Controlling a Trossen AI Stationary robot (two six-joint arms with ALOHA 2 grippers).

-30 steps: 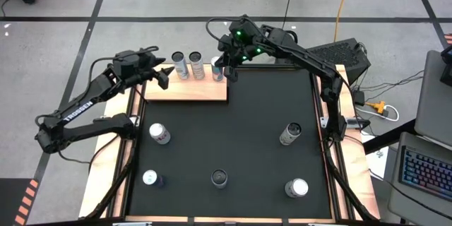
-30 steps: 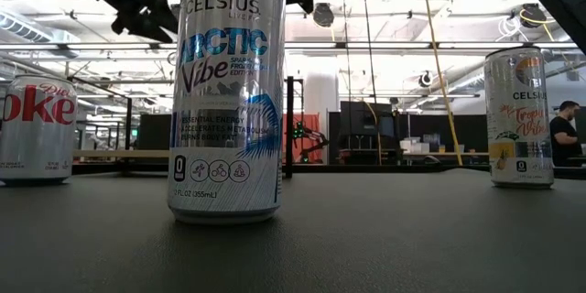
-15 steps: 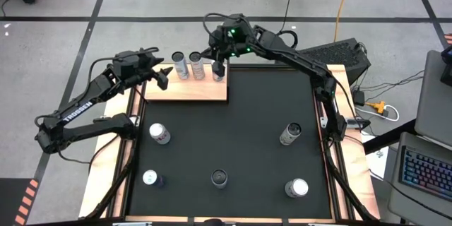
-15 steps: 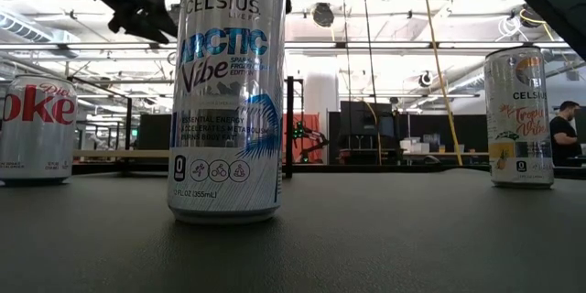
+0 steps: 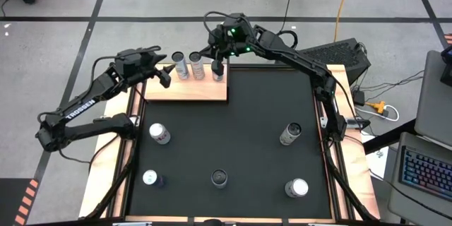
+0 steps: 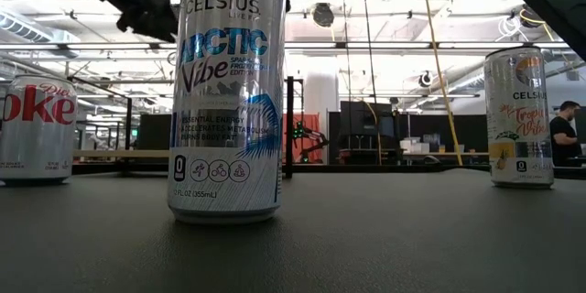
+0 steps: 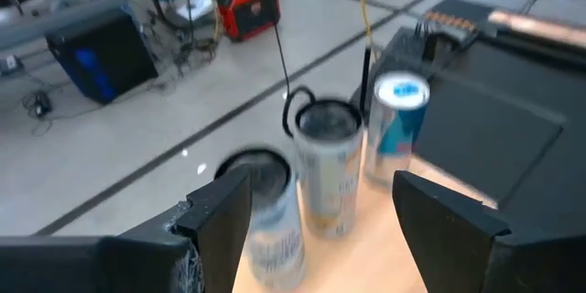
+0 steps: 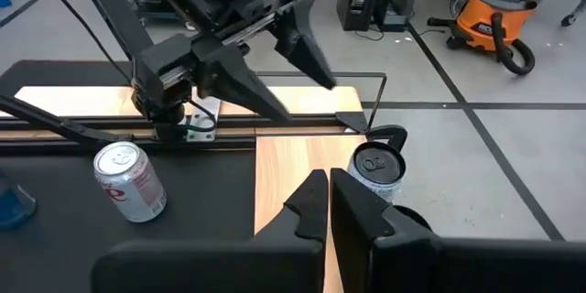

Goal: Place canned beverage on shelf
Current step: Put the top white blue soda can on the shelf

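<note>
The left gripper (image 5: 164,75) hangs at the left end of the shelf (image 5: 185,91), its dark fingers (image 7: 220,215) apart and empty; the cans ahead are blurred in the left wrist view. The shelf, a flat pale-wood board, lies at the black mat's (image 5: 233,127) far left corner and carries three upright metal cans (image 5: 197,66). The right gripper (image 5: 217,62) hovers over the rightmost can, hiding most of it, fingers (image 8: 311,203) pressed together.

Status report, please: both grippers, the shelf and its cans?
Left gripper open, empty, at the shelf's left end. Right gripper shut, empty, above the row's right end. Three cans upright on the shelf. Nothing blocking.
</note>
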